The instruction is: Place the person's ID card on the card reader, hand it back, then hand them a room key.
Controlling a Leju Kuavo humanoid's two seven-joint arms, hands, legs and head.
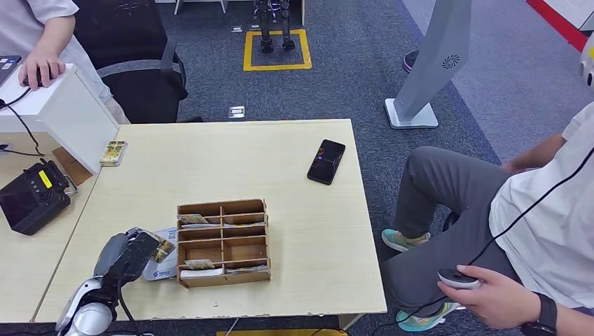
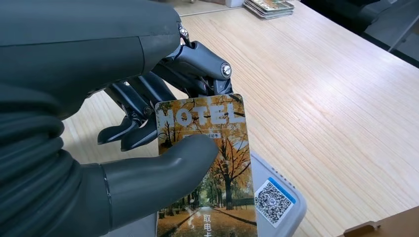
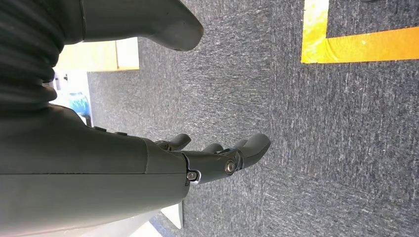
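Office-like robot test room, grey carpet (image 1: 350, 84), yellow floor marking (image 1: 277, 49), office chair (image 1: 140, 77), pale wooden desks (image 1: 280, 161)

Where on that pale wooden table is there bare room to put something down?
The wide strip between the wooden compartment organiser and the table's far edge is bare, bordered by the black phone. The near right corner is free too. It is crowded near left, where the left hand holds a hotel card.

The left hand (image 1: 133, 250) holds a card (image 1: 161, 250) beside the wooden organizer (image 1: 223, 242).
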